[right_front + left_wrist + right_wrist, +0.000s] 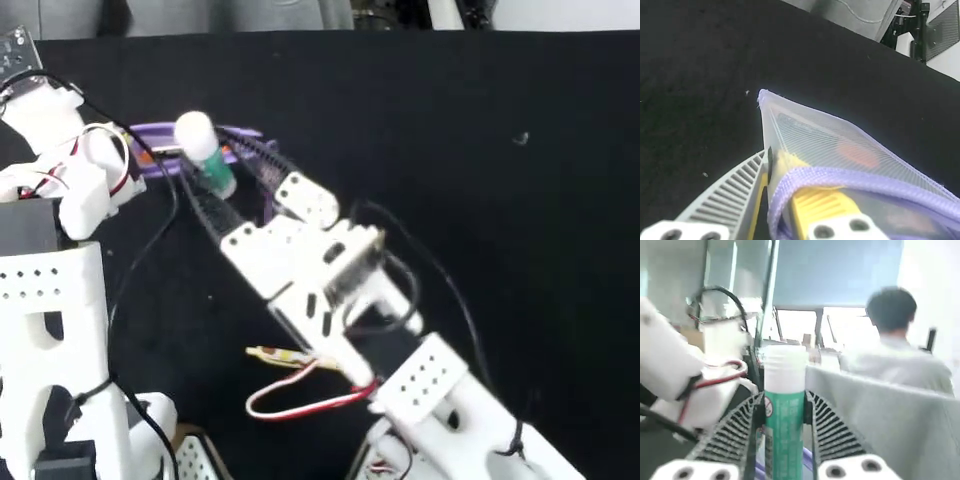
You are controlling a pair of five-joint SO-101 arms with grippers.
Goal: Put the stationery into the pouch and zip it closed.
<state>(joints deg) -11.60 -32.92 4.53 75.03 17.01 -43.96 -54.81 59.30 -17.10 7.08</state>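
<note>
Green-and-white glue stick [205, 150] clamped in right hand [218, 165], upper left of high view, just above purple-trimmed clear mesh pouch [158, 131]. Left hand [772, 172] pinches pouch rim. Stick not in yet, zip likely still undone.

The translucent mesh-textured plastic pouch [830, 140] is edged in coarse purple woven cloth. The green glue stick with a white cap [784, 425] is smooth plastic — faintly glossy — and the black table [520, 230] looks matt.
</note>
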